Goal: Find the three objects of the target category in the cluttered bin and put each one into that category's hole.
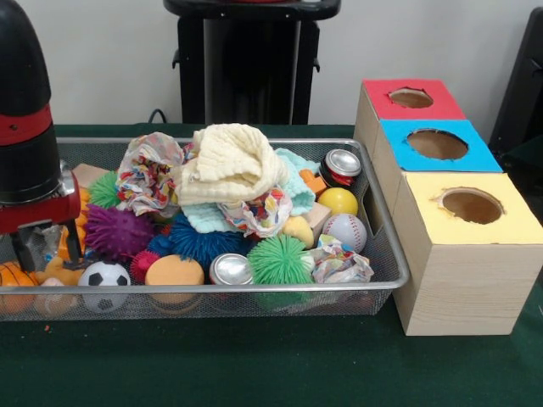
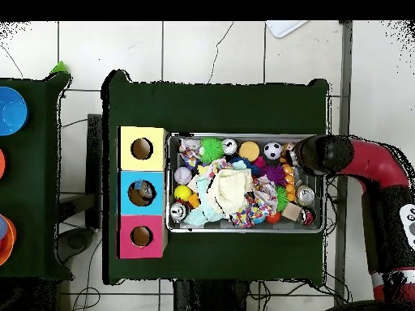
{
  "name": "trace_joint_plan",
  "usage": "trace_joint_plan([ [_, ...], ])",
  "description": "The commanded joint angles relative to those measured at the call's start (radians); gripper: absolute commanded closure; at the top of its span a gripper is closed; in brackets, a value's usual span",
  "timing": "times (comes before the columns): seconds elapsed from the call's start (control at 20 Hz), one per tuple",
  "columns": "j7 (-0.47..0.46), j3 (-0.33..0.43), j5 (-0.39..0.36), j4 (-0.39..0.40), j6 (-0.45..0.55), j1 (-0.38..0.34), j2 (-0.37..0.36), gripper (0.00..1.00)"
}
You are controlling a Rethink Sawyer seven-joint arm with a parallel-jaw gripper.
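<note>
The wire mesh bin is full of toys, and it also shows in the overhead view. My gripper is down in the bin's left end in the front view, which is the right end in the overhead view. Its fingers stand apart. A pale clear crinkly piece shows between them; I cannot tell if they touch it. No other clear plastic container shows. The blue-topped box's hole is next to the bin. From overhead, something pale glints inside that hole.
A red-topped box and a yellow-topped box flank the blue one. A cream cloth is piled in the bin's middle. Dotted paper wads, silver cans, spiky balls and a baseball lie around it.
</note>
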Motion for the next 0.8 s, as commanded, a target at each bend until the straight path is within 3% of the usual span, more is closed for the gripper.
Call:
trace_joint_plan([
  [0.05, -0.252, -0.063, -0.051, 0.017, 0.174, 0.019, -0.014, 0.00],
  [0.8, -0.245, -0.089, -0.066, 0.017, 0.171, 0.035, 0.000, 0.00],
])
